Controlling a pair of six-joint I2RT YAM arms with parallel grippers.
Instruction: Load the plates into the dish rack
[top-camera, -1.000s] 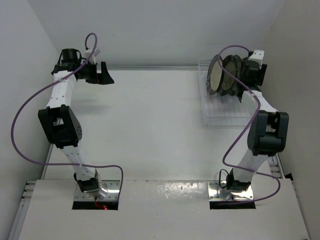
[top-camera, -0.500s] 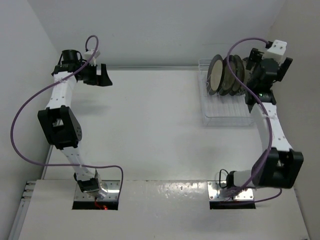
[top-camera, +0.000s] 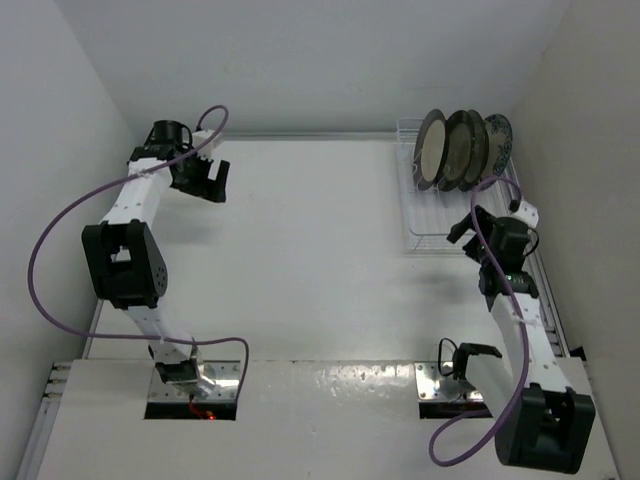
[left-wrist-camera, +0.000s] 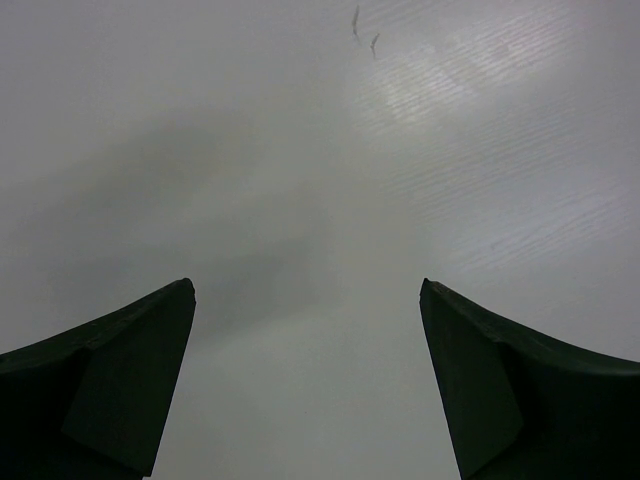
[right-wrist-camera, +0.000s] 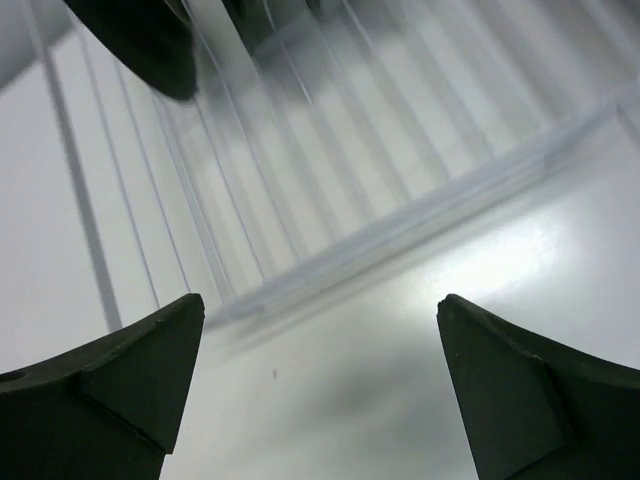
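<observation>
Three dark-rimmed plates (top-camera: 432, 150) and one white plate with a blue floral rim (top-camera: 499, 138) stand upright, side by side, in the far end of the white wire dish rack (top-camera: 452, 226) at the back right. My right gripper (top-camera: 464, 229) is open and empty, low by the rack's near end and apart from the plates. In the right wrist view my gripper (right-wrist-camera: 320, 310) faces the rack bars (right-wrist-camera: 330, 170), with a dark plate rim (right-wrist-camera: 140, 45) at the top left. My left gripper (top-camera: 207, 181) is open and empty at the back left, and in the left wrist view (left-wrist-camera: 305, 290) it is over bare table.
White walls close the table at the back, left and right. The rack stands close to the right wall. Purple cables loop from both arms.
My right gripper has let go of the plates and drawn back from the far end of the rack to its near end. My left gripper has shifted slightly toward the near edge of the table.
</observation>
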